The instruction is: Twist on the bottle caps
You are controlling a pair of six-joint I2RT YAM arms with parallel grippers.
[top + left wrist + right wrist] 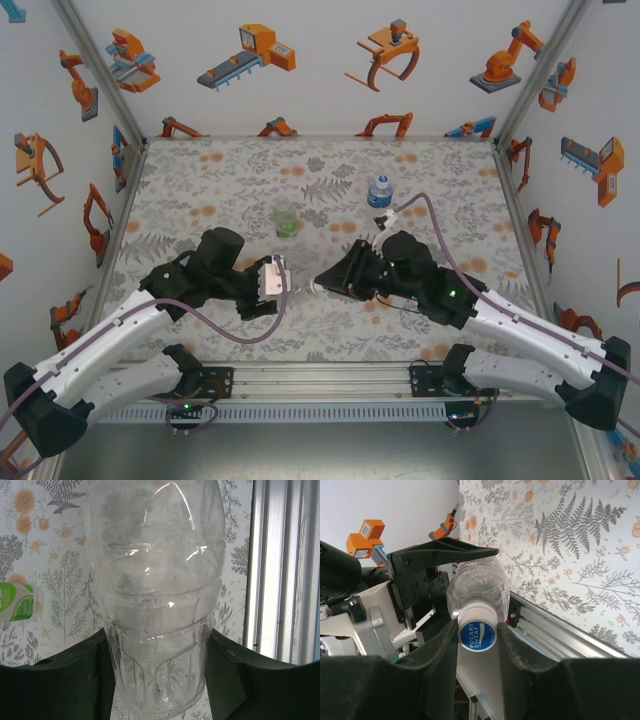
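While in gripper [477, 629], cap [477, 635] on bottle [478, 582]

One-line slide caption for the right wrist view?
Right gripper pinches the blue-printed cap at the neck of a clear bottle held sideways by the left gripper.

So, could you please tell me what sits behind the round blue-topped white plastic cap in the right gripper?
The colourless clear plastic bottle, lying sideways in the left gripper; its shoulder meets the cap. The cap covers the neck and threads, so its seating cannot be seen.
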